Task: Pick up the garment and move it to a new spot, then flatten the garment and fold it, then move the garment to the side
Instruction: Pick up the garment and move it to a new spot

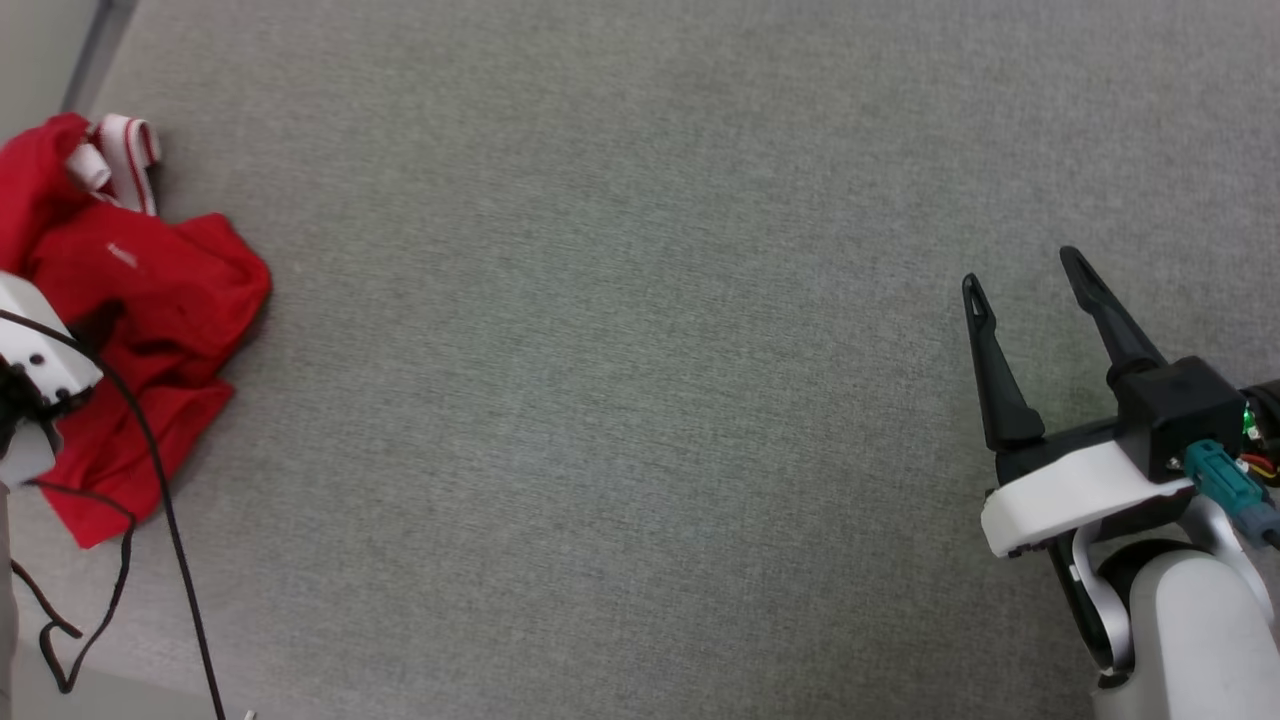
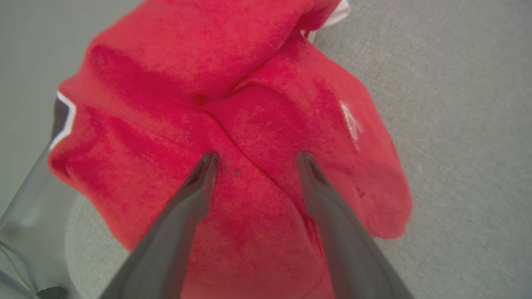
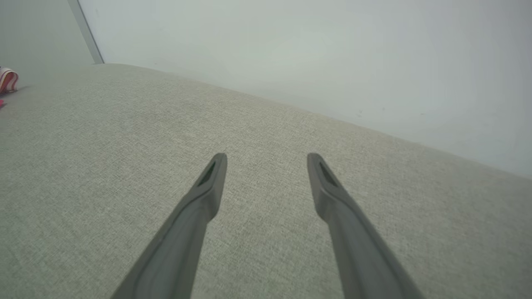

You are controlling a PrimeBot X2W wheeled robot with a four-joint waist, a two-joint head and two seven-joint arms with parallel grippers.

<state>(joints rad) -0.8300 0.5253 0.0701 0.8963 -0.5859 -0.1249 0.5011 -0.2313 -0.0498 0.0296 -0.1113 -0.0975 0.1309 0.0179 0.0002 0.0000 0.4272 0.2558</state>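
Observation:
The garment (image 1: 150, 300), a bright red jersey with white red-striped trim, lies crumpled at the far left of the grey surface. In the left wrist view the garment (image 2: 232, 108) is close below my left gripper (image 2: 255, 155), which is open, its two fingers spread above a fold in the red cloth with nothing between them. Part of the left arm's white casing (image 1: 35, 360) covers the garment's left side in the head view. My right gripper (image 1: 1020, 265) is open at the lower right, far from the garment. It appears again in the right wrist view as the right gripper (image 3: 266, 157), over bare surface.
The grey fabric-covered surface (image 1: 620, 380) stretches wide between the garment and the right arm. A black cable (image 1: 170, 520) trails from the left arm across the garment's lower edge. A pale wall (image 3: 311, 54) stands behind the surface's far edge.

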